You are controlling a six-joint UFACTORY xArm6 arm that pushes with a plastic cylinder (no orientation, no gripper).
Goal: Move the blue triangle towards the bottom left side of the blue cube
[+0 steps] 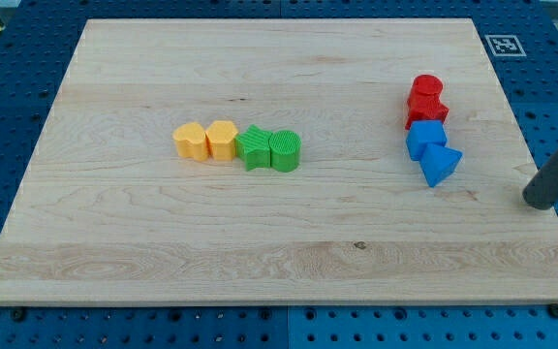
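Wooden board (260,242) looks smooth; the blue triangle (441,164), light and rigid, touches the blue cube (424,139) at five o'clock. My tip (541,197), a bare rod without jaws, stands apart at three o'clock; I would push its right face.

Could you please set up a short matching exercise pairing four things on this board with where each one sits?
Things:
1. blue triangle
2. my tip
3. yellow blocks
4. red blocks

Places:
A. left end of the middle row
B. just above the blue cube
C. at the board's right edge, right of the blues
D. touching the blue cube's lower right

Pairs: 1-D, 2-C, 3-A, 4-B
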